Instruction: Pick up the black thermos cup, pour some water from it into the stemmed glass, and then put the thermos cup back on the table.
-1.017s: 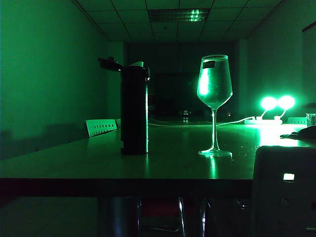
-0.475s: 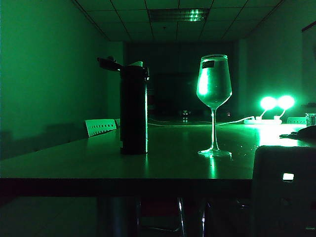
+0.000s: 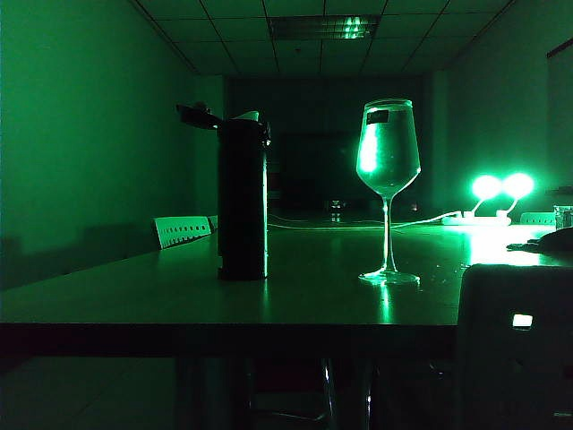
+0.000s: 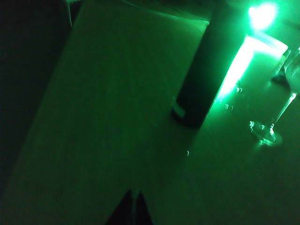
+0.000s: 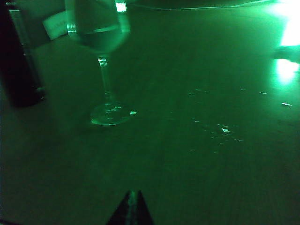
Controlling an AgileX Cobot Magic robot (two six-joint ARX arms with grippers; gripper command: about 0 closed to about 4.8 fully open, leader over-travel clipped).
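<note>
The black thermos cup (image 3: 243,199) stands upright on the dark table (image 3: 179,296), its flip-top lid jutting to the left. Right of it stands the stemmed glass (image 3: 388,152), clear, with liquid in its bowl. Neither arm shows in the exterior view. In the left wrist view my left gripper (image 4: 132,193) is shut and empty, well short of the thermos cup (image 4: 202,79); the glass's foot (image 4: 268,136) lies beyond. In the right wrist view my right gripper (image 5: 133,193) is shut and empty, apart from the stemmed glass (image 5: 105,70) and the thermos cup (image 5: 18,61).
Two bright green lamps (image 3: 502,186) glare at the table's far right, with a cable and power strip (image 3: 466,219) beside them. A dark chair back stands at the front right. A pale chair back (image 3: 183,230) rises behind the table at left. Water drops (image 5: 220,129) speckle the table.
In the exterior view the thermos cup and glass stand where they were, with a very slight shift of the whole picture.
</note>
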